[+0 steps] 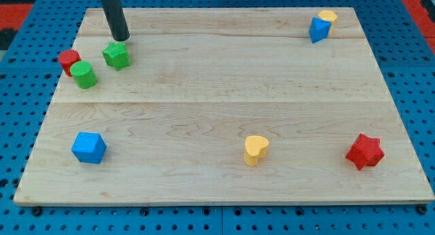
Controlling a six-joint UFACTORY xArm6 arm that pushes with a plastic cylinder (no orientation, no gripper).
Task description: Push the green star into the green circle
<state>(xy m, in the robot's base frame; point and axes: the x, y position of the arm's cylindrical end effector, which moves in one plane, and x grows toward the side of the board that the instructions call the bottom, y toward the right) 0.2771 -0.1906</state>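
The green star (117,56) lies near the board's upper left. The green circle (85,75), a short cylinder, stands a little to its lower left, with a small gap between them. My tip (121,39) is at the end of the dark rod, just above the star's upper right side, touching or nearly touching it. A red block (68,60) sits against the green circle's upper left.
The wooden board (224,119) rests on a blue pegboard. A blue block (89,148) is at the lower left, a yellow heart (255,150) at the bottom middle, a red star (365,151) at the lower right. A blue block (318,29) and a yellow block (328,17) touch at the upper right.
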